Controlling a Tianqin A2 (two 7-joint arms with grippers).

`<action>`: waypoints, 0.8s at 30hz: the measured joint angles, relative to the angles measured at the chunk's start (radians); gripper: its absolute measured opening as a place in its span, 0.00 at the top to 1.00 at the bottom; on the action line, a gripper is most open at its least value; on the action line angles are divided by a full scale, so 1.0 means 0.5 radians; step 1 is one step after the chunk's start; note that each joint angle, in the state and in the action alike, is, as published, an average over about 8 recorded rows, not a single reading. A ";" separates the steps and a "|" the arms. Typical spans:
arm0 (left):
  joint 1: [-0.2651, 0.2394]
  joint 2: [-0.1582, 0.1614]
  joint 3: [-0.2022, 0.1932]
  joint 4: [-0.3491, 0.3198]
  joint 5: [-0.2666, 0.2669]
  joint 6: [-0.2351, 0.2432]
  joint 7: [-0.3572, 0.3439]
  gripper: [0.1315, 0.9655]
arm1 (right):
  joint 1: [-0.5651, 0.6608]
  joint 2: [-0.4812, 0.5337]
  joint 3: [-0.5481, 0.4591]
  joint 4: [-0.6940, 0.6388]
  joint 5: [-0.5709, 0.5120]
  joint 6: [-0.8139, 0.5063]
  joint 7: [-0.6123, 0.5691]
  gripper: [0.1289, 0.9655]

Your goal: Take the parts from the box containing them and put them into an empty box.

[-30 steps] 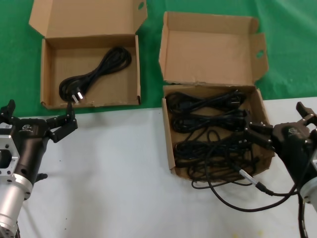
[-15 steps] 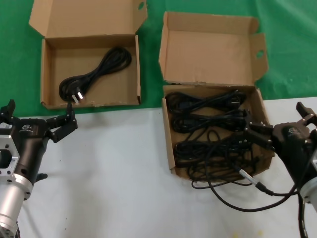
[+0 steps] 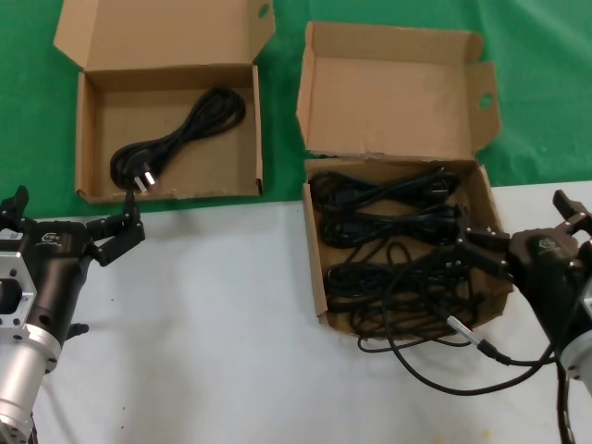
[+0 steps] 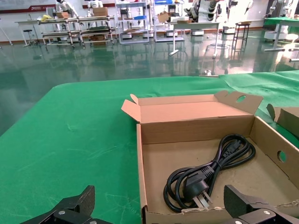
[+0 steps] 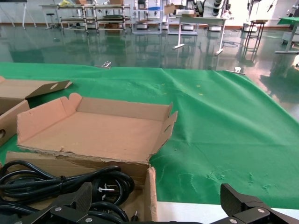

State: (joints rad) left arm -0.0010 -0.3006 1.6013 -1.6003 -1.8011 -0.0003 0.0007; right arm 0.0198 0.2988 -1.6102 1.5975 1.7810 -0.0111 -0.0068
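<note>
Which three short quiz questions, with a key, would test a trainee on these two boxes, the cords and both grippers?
1. True or false: the left box holds one power cord.
2. Which gripper is at the full box? A) left B) right
3. The left gripper's fingers are ____.

Key: 1 true. 2 B, the right gripper is over its cords. 3 open; the left gripper waits before the left box.
</note>
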 joint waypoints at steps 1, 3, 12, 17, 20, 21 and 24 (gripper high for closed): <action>0.000 0.000 0.000 0.000 0.000 0.000 0.000 0.00 | 0.000 0.000 0.000 0.000 0.000 0.000 0.000 0.00; 0.000 0.000 0.000 0.000 0.000 0.000 0.000 0.00 | 0.000 0.000 0.000 0.000 0.000 0.000 0.000 0.00; 0.000 0.000 0.000 0.000 0.000 0.000 0.000 0.00 | 0.000 0.000 0.000 0.000 0.000 0.000 0.000 0.00; 0.000 0.000 0.000 0.000 0.000 0.000 0.000 0.00 | 0.000 0.000 0.000 0.000 0.000 0.000 0.000 0.00; 0.000 0.000 0.000 0.000 0.000 0.000 0.000 0.00 | 0.000 0.000 0.000 0.000 0.000 0.000 0.000 0.00; 0.000 0.000 0.000 0.000 0.000 0.000 0.000 0.00 | 0.000 0.000 0.000 0.000 0.000 0.000 0.000 0.00; 0.000 0.000 0.000 0.000 0.000 0.000 0.000 0.00 | 0.000 0.000 0.000 0.000 0.000 0.000 0.000 0.00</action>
State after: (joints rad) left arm -0.0010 -0.3006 1.6013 -1.6003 -1.8011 -0.0003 0.0007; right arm 0.0198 0.2988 -1.6102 1.5975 1.7810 -0.0111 -0.0068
